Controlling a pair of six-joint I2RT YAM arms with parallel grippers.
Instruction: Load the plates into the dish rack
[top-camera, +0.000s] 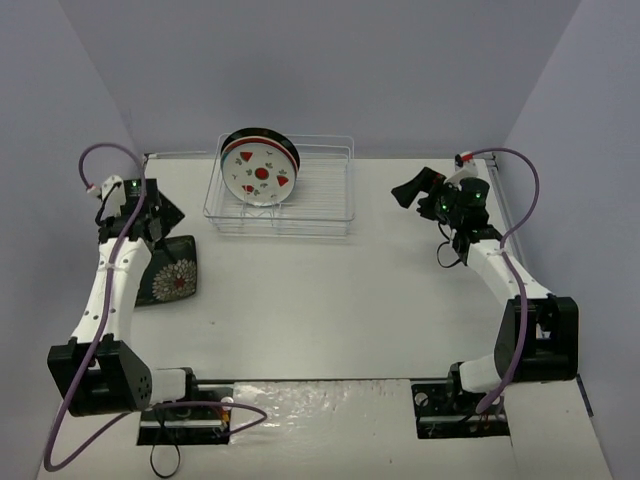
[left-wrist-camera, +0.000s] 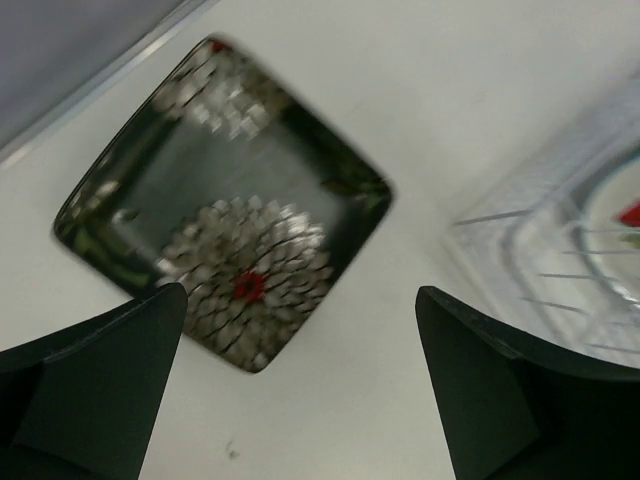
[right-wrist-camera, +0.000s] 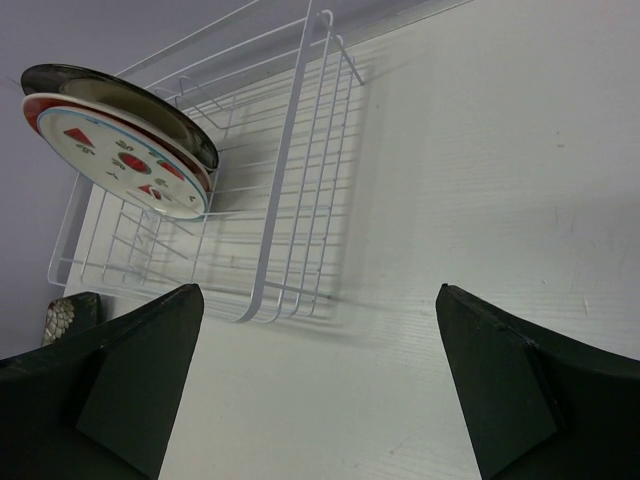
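Note:
Three round plates stand on edge at the left end of the white wire dish rack (top-camera: 310, 205). The white plate with red spots (top-camera: 260, 175) is in front, a red-rimmed one (right-wrist-camera: 40, 105) is behind it, and a black-rimmed one (top-camera: 262, 134) is at the back. A rounded-square black plate with a white floral pattern (top-camera: 172, 272) lies flat on the table, left of the rack. My left gripper (top-camera: 168, 215) hovers open above this plate's far edge, holding nothing. My right gripper (top-camera: 412, 188) is open and empty, off the rack's right end. The left wrist view shows the floral plate (left-wrist-camera: 225, 200) beyond the left gripper (left-wrist-camera: 300, 295).
The right part of the dish rack (right-wrist-camera: 290, 180) holds no plates. Grey walls close in the table on the left, back and right. The floral plate (right-wrist-camera: 60, 318) peeks past the left finger in the right wrist view, where the right gripper (right-wrist-camera: 320, 290) faces bare white table.

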